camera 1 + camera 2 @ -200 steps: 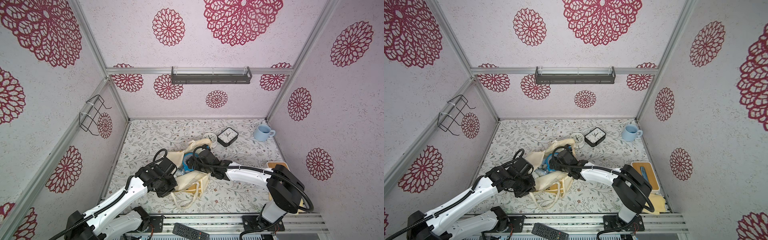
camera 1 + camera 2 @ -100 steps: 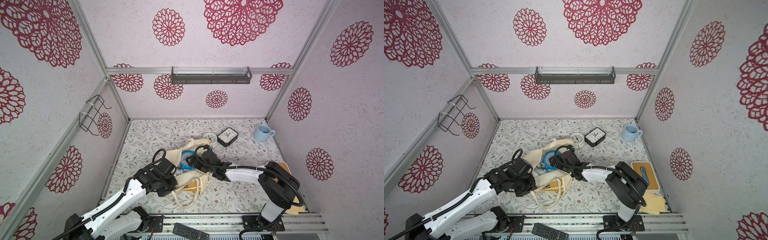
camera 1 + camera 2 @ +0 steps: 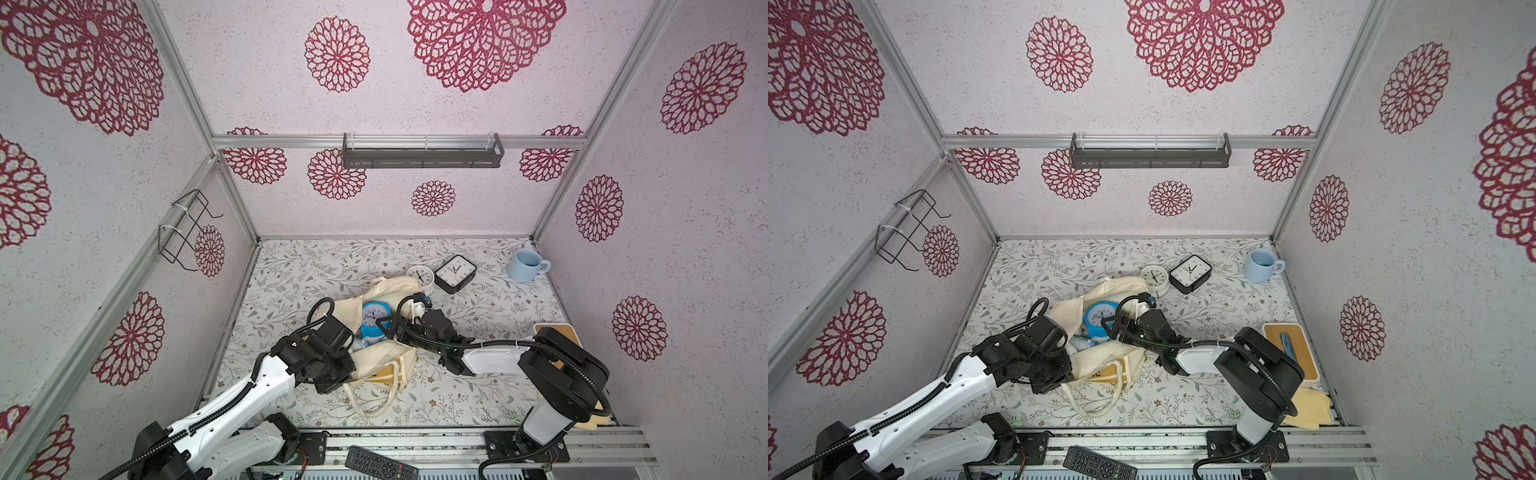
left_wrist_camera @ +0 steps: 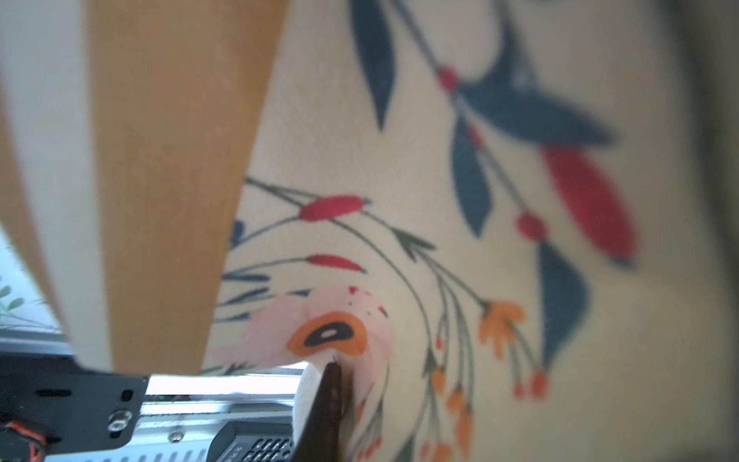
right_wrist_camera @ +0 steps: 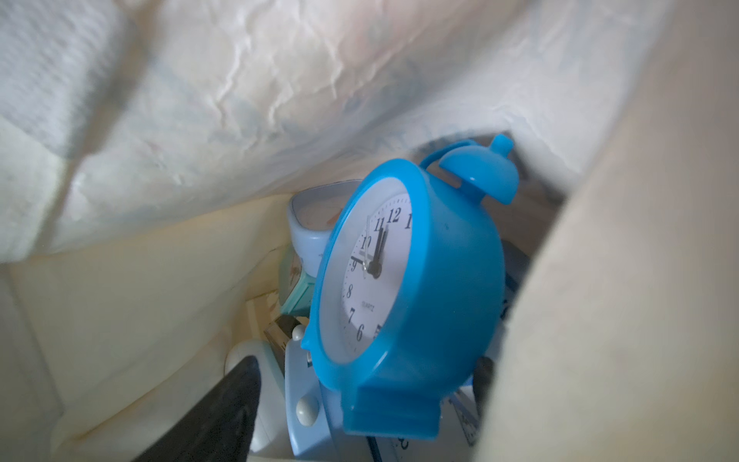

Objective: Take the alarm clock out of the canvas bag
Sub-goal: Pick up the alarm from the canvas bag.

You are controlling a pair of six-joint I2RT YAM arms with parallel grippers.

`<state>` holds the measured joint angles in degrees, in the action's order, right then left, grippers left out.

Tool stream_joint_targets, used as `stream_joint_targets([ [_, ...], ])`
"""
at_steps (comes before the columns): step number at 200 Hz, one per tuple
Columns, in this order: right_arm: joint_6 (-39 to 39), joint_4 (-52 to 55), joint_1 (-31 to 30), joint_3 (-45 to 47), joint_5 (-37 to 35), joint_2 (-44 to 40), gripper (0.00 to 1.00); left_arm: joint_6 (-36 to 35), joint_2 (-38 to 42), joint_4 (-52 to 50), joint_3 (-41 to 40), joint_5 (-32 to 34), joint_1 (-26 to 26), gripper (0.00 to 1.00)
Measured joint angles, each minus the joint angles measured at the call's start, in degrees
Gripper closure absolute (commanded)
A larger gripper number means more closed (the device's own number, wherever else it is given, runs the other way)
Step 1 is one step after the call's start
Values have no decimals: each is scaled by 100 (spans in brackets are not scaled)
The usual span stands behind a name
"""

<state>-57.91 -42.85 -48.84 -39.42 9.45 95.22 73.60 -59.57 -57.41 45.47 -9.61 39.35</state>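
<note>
The cream canvas bag (image 3: 390,286) (image 3: 1121,286) lies on its side mid-table, mouth held agape. A bright blue twin-bell alarm clock (image 3: 374,318) (image 3: 1099,315) (image 5: 404,280) stands in the mouth. My right gripper (image 3: 380,329) (image 3: 1106,323) (image 5: 366,372) reaches into the bag, open, one finger (image 5: 224,408) on each side of the clock's base and a gap showing beside it. My left gripper (image 4: 326,370) (image 3: 347,359) is shut on the bag's cloth (image 4: 400,160) at the near lip. Other pale clocks (image 5: 316,216) lie deeper inside.
A white round clock (image 3: 420,276) and a black square clock (image 3: 455,272) stand just behind the bag. A blue mug (image 3: 525,266) sits at the back right and a wooden board (image 3: 557,332) at the right edge. A remote (image 3: 380,463) lies on the front rail.
My right gripper has turned in the bag mouth, beside the blue clock, and its jaws have narrowed a little. The clock shows more fully. The left arm has hardly moved.
</note>
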Motion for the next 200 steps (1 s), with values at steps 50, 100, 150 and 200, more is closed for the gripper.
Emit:
stream_joint_targets([
  [50, 50, 372, 11, -284, 85, 2, 13, -4, -2, -57, 0, 2, 0, 96],
  [100, -837, 197, 68, -520, 92, 245, 12, 15, 50, -120, 0, 24, 0, 96],
  [150, -1788, -372, 85, -527, 63, 402, 13, 22, 109, -254, 0, 39, 4, 96],
  [200, -2079, -337, 96, -546, 33, 466, 25, 24, 122, -284, 0, 26, 4, 96],
])
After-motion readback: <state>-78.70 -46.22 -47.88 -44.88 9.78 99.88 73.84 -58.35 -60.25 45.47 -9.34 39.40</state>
